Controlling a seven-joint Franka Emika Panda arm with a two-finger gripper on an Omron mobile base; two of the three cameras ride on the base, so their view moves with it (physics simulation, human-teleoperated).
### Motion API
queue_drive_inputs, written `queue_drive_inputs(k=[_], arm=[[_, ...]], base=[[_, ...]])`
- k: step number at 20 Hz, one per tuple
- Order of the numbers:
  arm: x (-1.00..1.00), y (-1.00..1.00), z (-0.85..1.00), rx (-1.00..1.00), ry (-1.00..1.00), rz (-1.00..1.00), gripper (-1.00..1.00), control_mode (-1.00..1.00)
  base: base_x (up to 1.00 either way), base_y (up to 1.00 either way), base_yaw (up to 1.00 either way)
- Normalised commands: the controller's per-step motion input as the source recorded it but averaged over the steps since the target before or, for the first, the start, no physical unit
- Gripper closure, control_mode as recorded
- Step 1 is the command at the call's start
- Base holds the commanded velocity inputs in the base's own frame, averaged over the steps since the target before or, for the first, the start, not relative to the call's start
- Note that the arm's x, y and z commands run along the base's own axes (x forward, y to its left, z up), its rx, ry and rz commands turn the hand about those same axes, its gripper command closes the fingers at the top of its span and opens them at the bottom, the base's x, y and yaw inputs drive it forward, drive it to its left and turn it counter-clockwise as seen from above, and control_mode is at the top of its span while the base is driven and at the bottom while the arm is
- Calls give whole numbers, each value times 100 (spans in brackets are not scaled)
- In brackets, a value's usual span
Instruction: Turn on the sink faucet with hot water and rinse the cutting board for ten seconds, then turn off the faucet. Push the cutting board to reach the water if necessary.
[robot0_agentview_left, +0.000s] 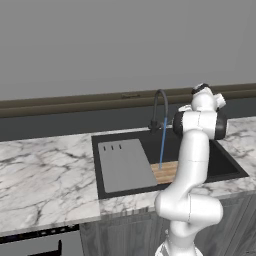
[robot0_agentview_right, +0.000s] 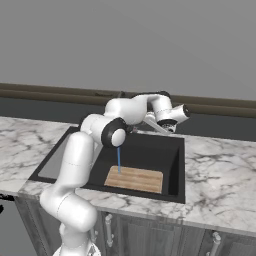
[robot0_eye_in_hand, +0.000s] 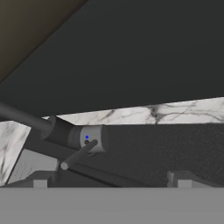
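The sink faucet (robot0_agentview_left: 160, 105) arches dark over the back of the black sink (robot0_agentview_left: 230, 167). The water (robot0_agentview_left: 162, 142) falls from it as a thin blue stream onto the left end of the cutting board (robot0_agentview_left: 166, 172), a striped light-brown board lying on the basin floor. From the right, the water (robot0_agentview_right: 118, 161) meets the cutting board (robot0_agentview_right: 134, 179) near its far left corner. My gripper (robot0_agentview_right: 168, 129) hangs over the back rim of the sink (robot0_agentview_right: 176, 170). In the hand view my gripper (robot0_eye_in_hand: 112, 180) is open, with the faucet base (robot0_eye_in_hand: 89, 139) and its thin handle (robot0_eye_in_hand: 76, 157) just beyond the left fingertip (robot0_eye_in_hand: 40, 180).
A larger flat grey slab (robot0_agentview_left: 125, 165) with three slots lies at rim level over the left part of the sink, beside the board. White veined marble counter (robot0_agentview_left: 45, 175) runs on both sides. A dark backsplash and brown ledge (robot0_agentview_left: 75, 102) run along the wall behind.
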Motion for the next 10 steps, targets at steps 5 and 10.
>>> queue_drive_inputs(k=[5,10], arm=[[0,-14,-1,0,0,0,-100,-100],[1,-7,-1,0,0,-1,-100,-100]], base=[[0,0,0],[0,0,0]])
